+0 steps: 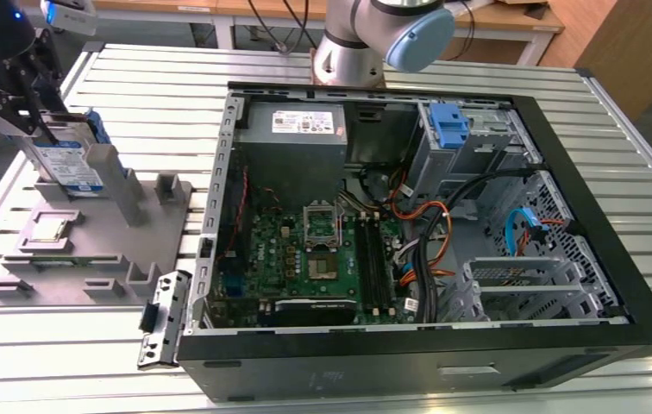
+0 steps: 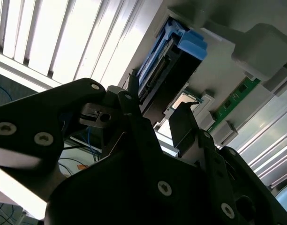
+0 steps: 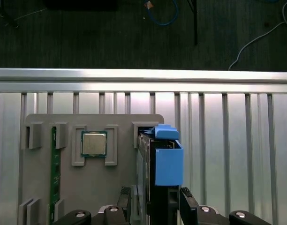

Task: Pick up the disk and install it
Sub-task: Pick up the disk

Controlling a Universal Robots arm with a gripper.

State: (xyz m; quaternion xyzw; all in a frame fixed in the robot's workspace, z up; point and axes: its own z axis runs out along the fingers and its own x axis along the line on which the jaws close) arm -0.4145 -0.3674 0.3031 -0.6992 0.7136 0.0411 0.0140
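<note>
The disk is a silver drive with a white-and-blue label and a blue bracket. It stands upright on edge in a slot of the grey holder at the exterior view's left. My gripper is directly over its top end. In the first wrist view the disk runs down between my black fingers, one on each side, with a small gap on the silver side. The second wrist view shows the disk beyond the parted fingertips. The gripper is open around it.
The holder also carries a square processor chip and a green memory stick. The open black computer case lies at the exterior view's right, with a blue latch in its drive bay, a grey power supply and cables. The arm's base stands behind it.
</note>
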